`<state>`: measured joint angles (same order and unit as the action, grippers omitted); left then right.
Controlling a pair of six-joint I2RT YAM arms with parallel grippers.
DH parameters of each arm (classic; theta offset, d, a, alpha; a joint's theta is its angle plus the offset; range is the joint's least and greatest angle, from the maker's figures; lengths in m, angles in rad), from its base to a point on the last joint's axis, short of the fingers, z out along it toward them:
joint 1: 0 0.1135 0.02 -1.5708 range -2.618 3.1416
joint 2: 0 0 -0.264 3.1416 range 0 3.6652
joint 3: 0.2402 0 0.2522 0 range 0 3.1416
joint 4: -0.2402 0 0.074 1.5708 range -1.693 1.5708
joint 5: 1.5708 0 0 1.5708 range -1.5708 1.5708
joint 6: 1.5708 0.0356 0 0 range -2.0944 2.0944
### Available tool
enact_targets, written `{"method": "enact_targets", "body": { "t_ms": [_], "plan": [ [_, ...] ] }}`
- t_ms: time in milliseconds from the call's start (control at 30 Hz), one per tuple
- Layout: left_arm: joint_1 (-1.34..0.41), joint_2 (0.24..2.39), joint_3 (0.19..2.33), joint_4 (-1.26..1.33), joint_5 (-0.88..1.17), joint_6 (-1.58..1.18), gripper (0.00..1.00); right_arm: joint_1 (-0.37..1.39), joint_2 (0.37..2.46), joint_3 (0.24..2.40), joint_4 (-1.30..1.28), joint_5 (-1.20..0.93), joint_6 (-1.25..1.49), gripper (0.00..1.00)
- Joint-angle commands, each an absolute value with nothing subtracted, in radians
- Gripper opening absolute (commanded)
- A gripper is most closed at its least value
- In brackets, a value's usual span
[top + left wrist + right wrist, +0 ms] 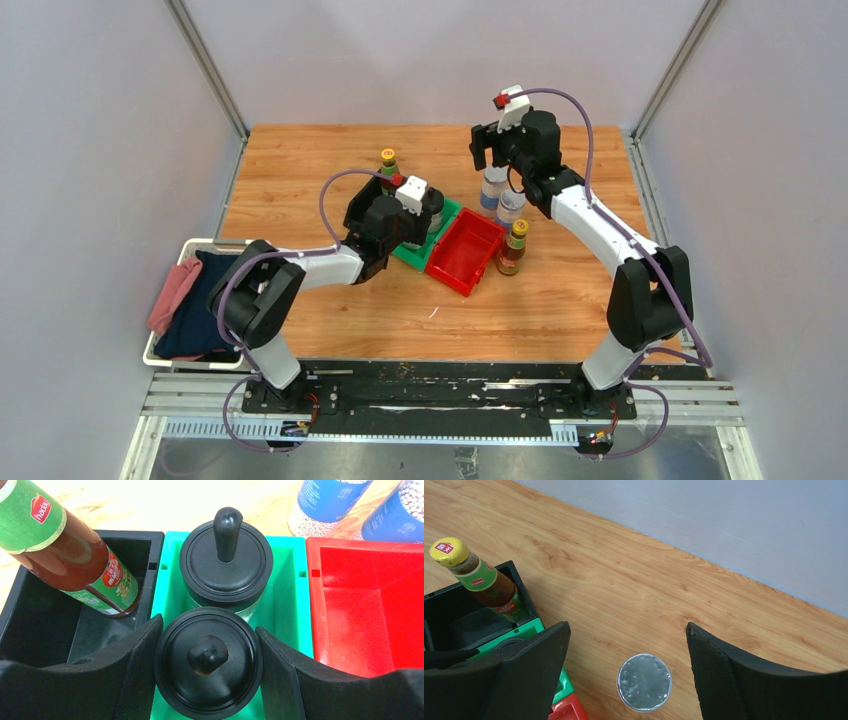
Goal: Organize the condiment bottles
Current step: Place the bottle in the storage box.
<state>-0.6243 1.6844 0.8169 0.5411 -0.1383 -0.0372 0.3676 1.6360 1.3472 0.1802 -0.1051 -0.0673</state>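
Two squat clear bottles with black caps stand in the green bin. My left gripper is shut on the near black-capped bottle; the far one stands just behind it. A dark brown bottle with a yellow cap leans in the black bin. My right gripper is open, high above a silver-lidded shaker. Two shakers stand behind the red bin. A second brown bottle stands on the table to the right of the red bin.
The three bins sit side by side mid-table: black, green, red, the red one with nothing in it. A white basket with cloths hangs at the table's left edge. Grey walls and metal posts border the table.
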Motion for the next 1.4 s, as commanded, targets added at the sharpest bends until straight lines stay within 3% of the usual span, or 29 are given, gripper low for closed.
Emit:
{"method": "enact_targets", "body": {
  "t_ms": [0,200,367,533,1133,1367],
  "plan": [
    [-0.612,1.697,0.842,0.603,-0.165,-0.035,0.20,0.351,1.646,1.373,0.179,-0.114,-0.066,0.89],
    [-0.611,1.700,0.841,0.602,-0.170,-0.040,0.51,0.351,1.649,1.370,0.179,-0.118,-0.063,0.89],
    [-0.612,1.703,0.842,0.600,-0.172,-0.043,0.66,0.351,1.649,1.370,0.179,-0.120,-0.061,0.89],
    [-0.611,1.704,0.848,0.600,-0.166,-0.044,0.72,0.351,1.650,1.369,0.179,-0.121,-0.061,0.89],
    [-0.612,1.658,0.837,0.590,-0.164,-0.053,0.78,0.351,1.646,1.364,0.181,-0.124,-0.055,0.89],
    [-0.613,1.586,0.845,0.534,-0.169,-0.093,0.85,0.351,1.642,1.363,0.181,-0.127,-0.052,0.89]
  ]
}}
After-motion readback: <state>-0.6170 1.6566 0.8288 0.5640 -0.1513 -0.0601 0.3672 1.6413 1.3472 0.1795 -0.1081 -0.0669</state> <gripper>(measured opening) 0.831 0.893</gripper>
